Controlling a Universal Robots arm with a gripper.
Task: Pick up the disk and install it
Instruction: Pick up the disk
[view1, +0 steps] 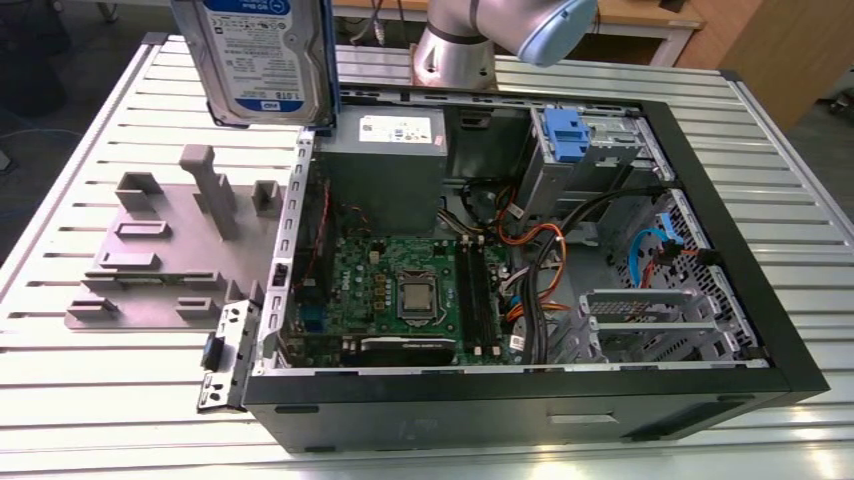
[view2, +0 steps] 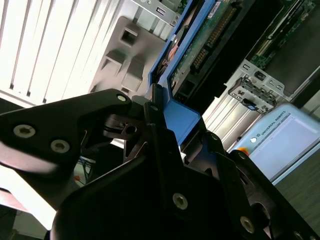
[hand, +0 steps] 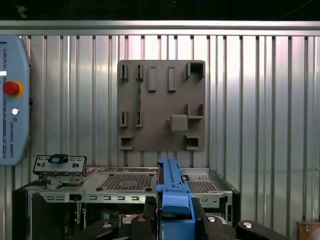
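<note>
Held the disk (view1: 260, 62), a flat silver drive with white-and-blue label and blue plastic rails, upright in the air over the slatted metal table (view1: 80, 400), beside the open black computer case (view1: 534, 410). Clamped the black gripper (view2: 157, 112) on its blue end tab. Judged worth minding: a square, unslipping hold, rails true to the grey metal drive bay (view1: 614, 150), clear of loose cables (view1: 534, 235).

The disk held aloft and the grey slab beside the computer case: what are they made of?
The flat silver hard disk looks like bare metal under a glossy paper label; its blue rails look like moulded plastic. The matte grey block-studded slab seems plastic, perhaps printed.
</note>
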